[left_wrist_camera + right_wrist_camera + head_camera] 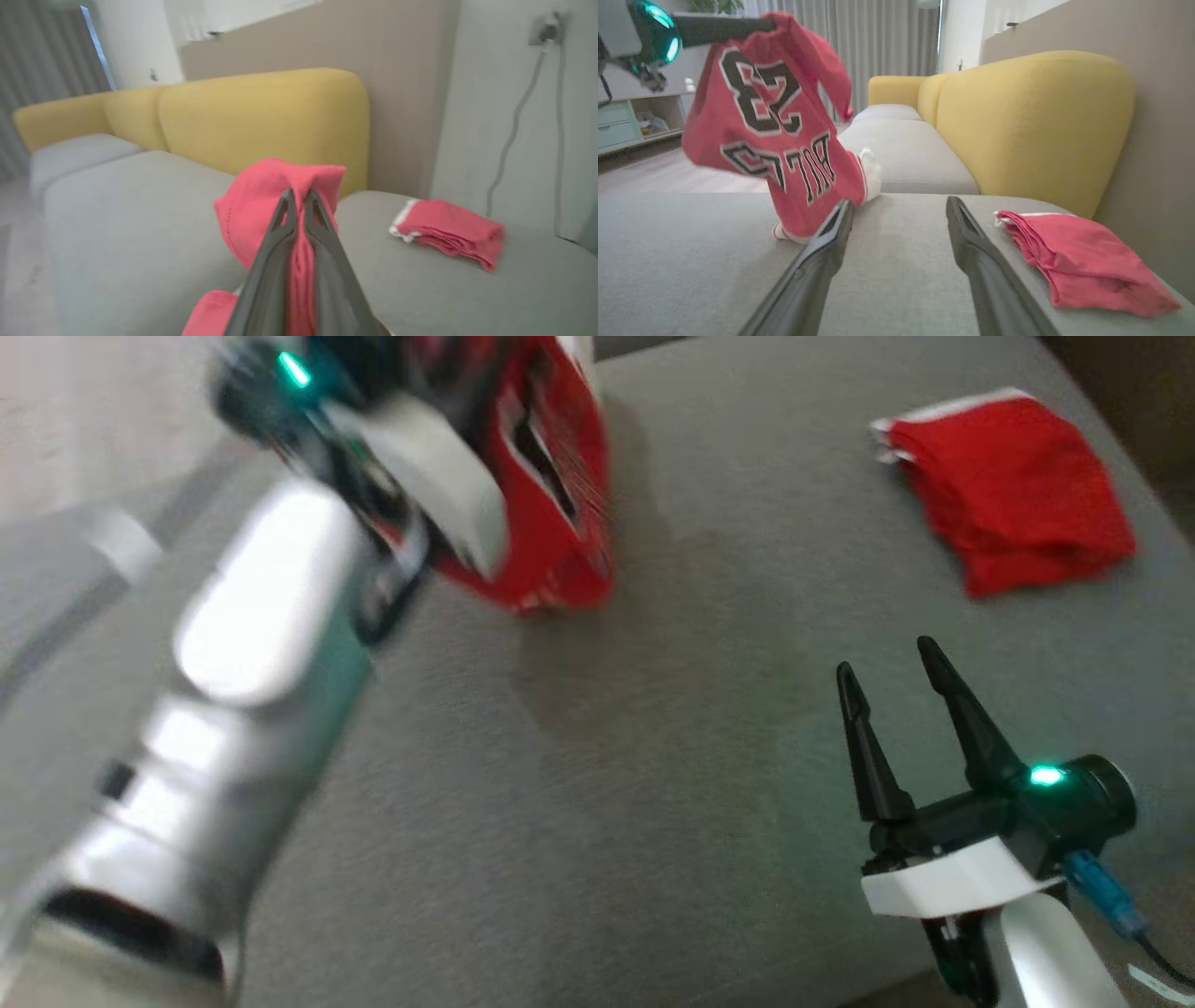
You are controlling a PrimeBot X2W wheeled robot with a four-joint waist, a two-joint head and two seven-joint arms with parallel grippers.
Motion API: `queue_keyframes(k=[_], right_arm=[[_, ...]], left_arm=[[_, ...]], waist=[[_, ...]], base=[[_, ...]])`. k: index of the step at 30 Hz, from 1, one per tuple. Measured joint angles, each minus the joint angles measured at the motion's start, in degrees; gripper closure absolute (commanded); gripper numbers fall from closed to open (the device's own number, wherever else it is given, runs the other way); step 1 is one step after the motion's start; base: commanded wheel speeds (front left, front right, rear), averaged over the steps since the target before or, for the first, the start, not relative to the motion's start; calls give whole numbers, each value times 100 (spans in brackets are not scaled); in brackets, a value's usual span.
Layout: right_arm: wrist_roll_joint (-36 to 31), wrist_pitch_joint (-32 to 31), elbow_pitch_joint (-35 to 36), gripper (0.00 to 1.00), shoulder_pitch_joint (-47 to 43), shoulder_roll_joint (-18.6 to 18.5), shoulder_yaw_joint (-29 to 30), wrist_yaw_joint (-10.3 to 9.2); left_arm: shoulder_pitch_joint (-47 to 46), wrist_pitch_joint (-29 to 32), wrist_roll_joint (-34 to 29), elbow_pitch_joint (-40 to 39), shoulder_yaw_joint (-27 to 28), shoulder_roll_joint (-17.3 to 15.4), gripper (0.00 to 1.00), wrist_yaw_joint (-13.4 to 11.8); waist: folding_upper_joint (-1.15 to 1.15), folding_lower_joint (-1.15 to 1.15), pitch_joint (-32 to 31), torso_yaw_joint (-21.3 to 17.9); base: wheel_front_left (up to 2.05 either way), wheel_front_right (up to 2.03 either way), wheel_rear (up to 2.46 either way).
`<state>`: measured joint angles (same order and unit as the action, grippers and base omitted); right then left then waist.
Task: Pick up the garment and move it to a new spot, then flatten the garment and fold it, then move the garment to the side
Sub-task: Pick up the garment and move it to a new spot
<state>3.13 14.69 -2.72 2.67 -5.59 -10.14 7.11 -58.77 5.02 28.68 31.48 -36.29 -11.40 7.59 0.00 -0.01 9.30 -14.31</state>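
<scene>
On the grey sofa seat (653, 756), near the yellow backrest (261, 121), a folded red cloth (1013, 490) lies well apart from the red jersey (551, 504). The left gripper (299, 196) is clamped on the jersey's top edge, and the jersey hangs down to the seat. The right gripper (886, 658) hovers spread wide, empty.

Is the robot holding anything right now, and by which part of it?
The left tool pinches a bunched fold at the top edge of the hanging jersey. The right tool is open and empty.
</scene>
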Motion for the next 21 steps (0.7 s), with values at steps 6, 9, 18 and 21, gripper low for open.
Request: queue_keyframes(k=[6,9,18,21], right_arm=[[60,0,8,0,2,153,-52,0],[90,0,7,0,1,181,8,0],[90,0,7,0,-277,245,512,0],[85,0,7,0,-464,252,706,0]], left_arm=[[1309,-402,243,-252,-1096,247,80,0],[2158,-814,563,-261,-1519,444,0,0],[3201,-1930,275,-773,-1056,667,0,-850],[3821,-1948,-34,-1394,-319,681,0,-1211]], waist=[[0,1,247,-656],[0,2,404,-788],[0,1,273,-275],[0,0,100,91]], base=[[0,0,0],[0,0,0],[0,0,0],[0,0,0]])
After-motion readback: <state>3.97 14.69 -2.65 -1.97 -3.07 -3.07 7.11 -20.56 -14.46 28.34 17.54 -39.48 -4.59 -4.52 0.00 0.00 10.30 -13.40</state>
